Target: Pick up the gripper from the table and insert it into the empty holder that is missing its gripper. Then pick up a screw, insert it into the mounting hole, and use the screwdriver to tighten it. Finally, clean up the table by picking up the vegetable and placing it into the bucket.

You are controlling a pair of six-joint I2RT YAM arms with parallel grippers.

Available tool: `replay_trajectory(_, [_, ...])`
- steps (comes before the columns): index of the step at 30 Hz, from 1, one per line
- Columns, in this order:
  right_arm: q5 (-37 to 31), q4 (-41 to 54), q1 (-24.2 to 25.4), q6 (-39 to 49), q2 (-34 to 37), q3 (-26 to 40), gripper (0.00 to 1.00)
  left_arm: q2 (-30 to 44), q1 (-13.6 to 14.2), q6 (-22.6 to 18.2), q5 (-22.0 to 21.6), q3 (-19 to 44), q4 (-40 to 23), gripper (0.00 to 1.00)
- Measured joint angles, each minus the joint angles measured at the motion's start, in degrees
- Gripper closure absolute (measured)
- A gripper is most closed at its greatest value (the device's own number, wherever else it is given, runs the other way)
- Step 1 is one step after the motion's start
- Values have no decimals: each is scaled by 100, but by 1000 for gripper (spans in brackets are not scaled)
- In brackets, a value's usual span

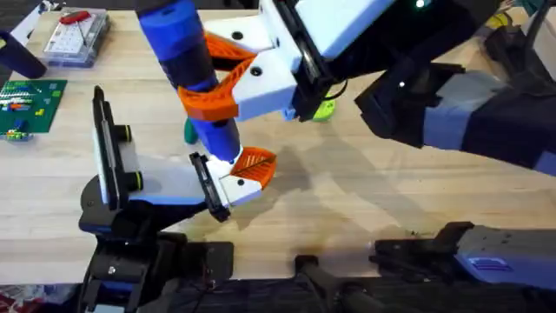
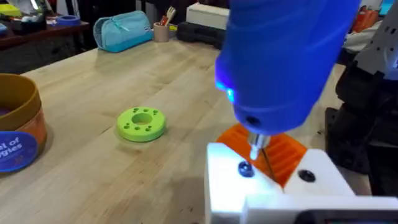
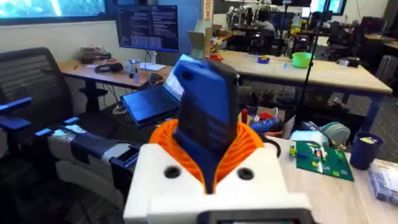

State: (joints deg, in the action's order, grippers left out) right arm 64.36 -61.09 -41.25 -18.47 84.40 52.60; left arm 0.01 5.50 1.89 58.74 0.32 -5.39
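My right gripper [image 1: 217, 85] reaches across the table and is shut on the bright blue screwdriver [image 1: 187, 61], which points steeply down. In the right wrist view, the screwdriver [image 3: 205, 118] stands between the orange pads of that gripper [image 3: 208, 165]. Its thin bit [image 2: 255, 148] hangs just above and beside a dark screw [image 2: 245, 169] seated in a white piece with an orange ribbed pad [image 2: 273, 168] at my left arm's end [image 1: 248, 171]. A second dark hole [image 2: 306, 176] lies beside it. A sliver of the dark green vegetable [image 1: 188, 130] peeks from behind the screwdriver. The orange-brown bucket [image 2: 15, 130] stands apart.
A lime green disc with holes [image 2: 142, 122] lies on the wood, also under the right arm [image 1: 324, 109]. At the back left sit a clear plastic box [image 1: 74, 36] with a red-handled tool [image 1: 76, 16] and a green toy-brick baseplate [image 1: 30, 104].
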Motion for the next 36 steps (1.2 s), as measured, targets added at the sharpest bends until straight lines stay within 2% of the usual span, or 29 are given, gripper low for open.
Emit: replay_trajectory(36, [-2,29,-103,248,76,-17,975,0,0,0,0,0,-2,984])
